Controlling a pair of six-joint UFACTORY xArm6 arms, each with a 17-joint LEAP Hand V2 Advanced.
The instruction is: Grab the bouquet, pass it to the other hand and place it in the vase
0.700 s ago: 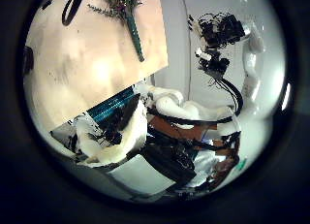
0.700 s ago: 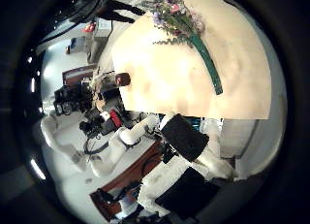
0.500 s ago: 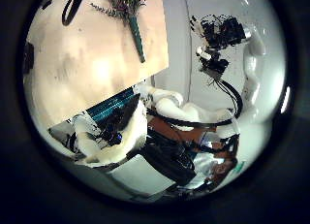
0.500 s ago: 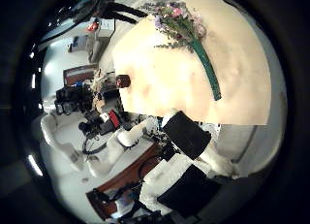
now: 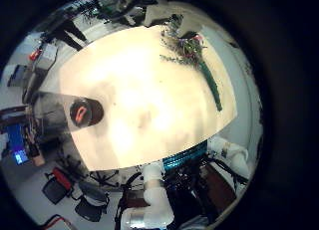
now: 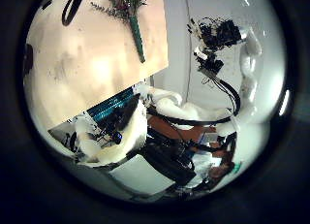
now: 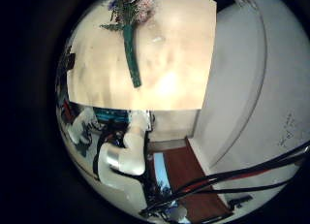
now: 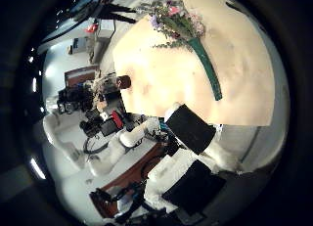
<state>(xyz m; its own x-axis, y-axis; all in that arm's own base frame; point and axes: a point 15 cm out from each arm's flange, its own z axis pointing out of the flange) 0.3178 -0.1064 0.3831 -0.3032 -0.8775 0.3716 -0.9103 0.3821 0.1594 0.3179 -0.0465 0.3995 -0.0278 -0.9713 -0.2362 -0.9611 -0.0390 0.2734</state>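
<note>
One bouquet (image 8: 186, 35) flat on table (image 8: 245, 74), untouched.

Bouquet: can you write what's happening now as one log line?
bouquet: lying on table | vase: empty | robot hands: holding nothing | stage: before pickup

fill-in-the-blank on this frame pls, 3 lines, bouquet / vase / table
1. The bouquet lies flat on the ______, held by neither hand.
2. The bouquet's stems are wrapped in a ______ sleeve.
3. The dark vase stands upright on the table and so far holds ______ flowers.

Missing words: table; green; no
</note>
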